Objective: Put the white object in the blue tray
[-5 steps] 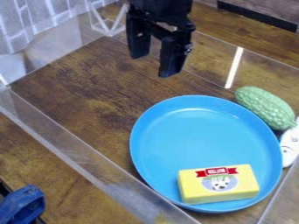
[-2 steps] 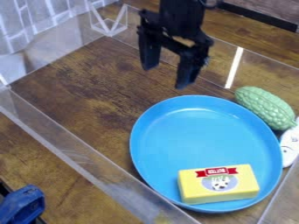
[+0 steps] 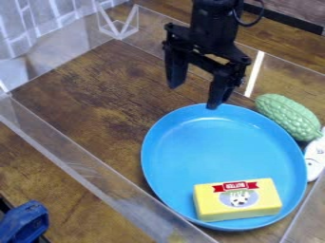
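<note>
Lying at blue tray's (image 3: 178,171) right rim: white object (image 3: 315,160), rounded, dark-marked. Worktop (image 3: 79,92) brown, wood-grained. Fingers (image 3: 200,92) wide apart, holding nothing.

The robot's arm (image 3: 218,17) is black, with a thin cable.

Brown wood-grain tabletop (image 3: 95,95) behind clear panels (image 3: 95,166).

This place looks like a robot lab or test corner: a black robot arm (image 3: 214,21) stands over a brown wooden surface (image 3: 95,81), which has clear plastic walls (image 3: 76,150) around it.
</note>
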Robot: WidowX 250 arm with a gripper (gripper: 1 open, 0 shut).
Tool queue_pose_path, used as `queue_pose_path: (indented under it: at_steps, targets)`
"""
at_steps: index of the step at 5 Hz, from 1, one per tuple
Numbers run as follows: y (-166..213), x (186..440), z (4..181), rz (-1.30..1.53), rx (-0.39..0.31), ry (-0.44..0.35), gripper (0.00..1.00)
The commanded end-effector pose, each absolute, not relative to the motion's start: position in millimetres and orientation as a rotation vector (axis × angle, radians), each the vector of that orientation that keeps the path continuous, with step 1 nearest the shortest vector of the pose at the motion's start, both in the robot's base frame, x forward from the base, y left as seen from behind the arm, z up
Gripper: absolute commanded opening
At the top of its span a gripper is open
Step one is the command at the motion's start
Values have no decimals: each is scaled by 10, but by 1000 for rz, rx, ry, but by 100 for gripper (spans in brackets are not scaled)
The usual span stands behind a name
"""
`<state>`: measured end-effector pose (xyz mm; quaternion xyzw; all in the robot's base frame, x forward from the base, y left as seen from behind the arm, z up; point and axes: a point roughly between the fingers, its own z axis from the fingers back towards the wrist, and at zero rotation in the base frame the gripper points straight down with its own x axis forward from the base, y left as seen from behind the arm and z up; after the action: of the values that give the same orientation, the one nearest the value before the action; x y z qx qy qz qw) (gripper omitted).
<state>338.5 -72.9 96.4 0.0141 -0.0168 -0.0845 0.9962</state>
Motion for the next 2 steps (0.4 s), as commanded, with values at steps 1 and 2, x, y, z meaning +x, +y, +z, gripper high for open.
queue_pose_path:
  at_steps: [1,2]
  targets:
    - [-764,3355,1098,-187,15,-87,100]
    - [-743,3349,1066,-200,13,-90,100]
